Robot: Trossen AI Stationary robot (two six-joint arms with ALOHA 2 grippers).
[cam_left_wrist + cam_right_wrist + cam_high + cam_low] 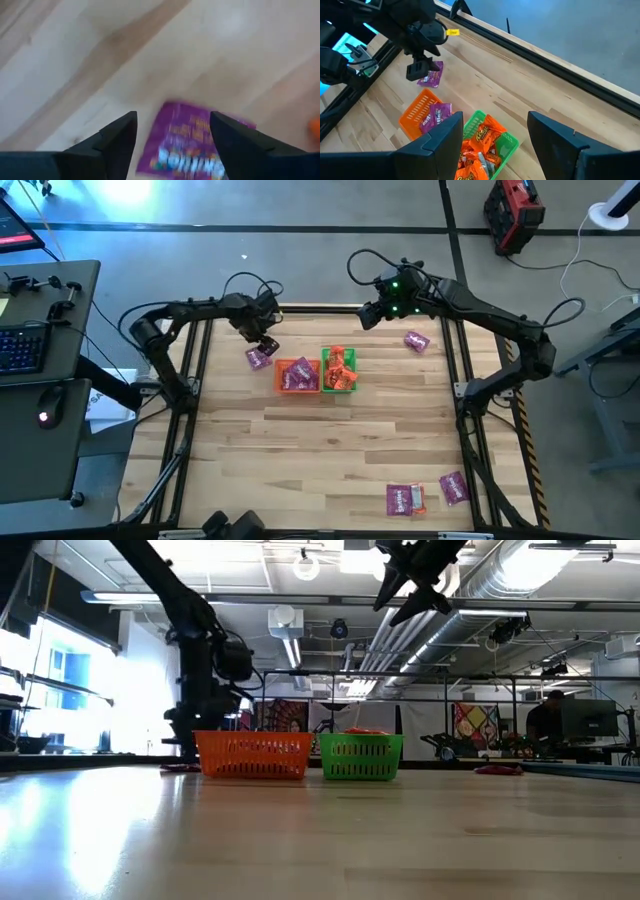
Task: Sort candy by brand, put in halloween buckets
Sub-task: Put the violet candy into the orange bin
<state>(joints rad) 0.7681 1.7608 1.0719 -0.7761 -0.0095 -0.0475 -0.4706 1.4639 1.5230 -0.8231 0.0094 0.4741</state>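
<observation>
Table (300, 440): 2 buckets (298, 376), 5 loose candy packets (259, 358).

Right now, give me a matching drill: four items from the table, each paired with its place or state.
Items:
1. orange square plastic bucket
2. bright green square plastic bucket
3. left hand
4. purple wrapped packet near the right arm

Matches:
A. holds orange-red packets
B. lying loose on the wood
C. holds purple packets
D. open above a purple packet

Pairs: 1-C, 2-A, 3-D, 4-B

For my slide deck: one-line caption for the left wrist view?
Left gripper, fingers open, above a purple candy packet lying on the wooden table.
</observation>
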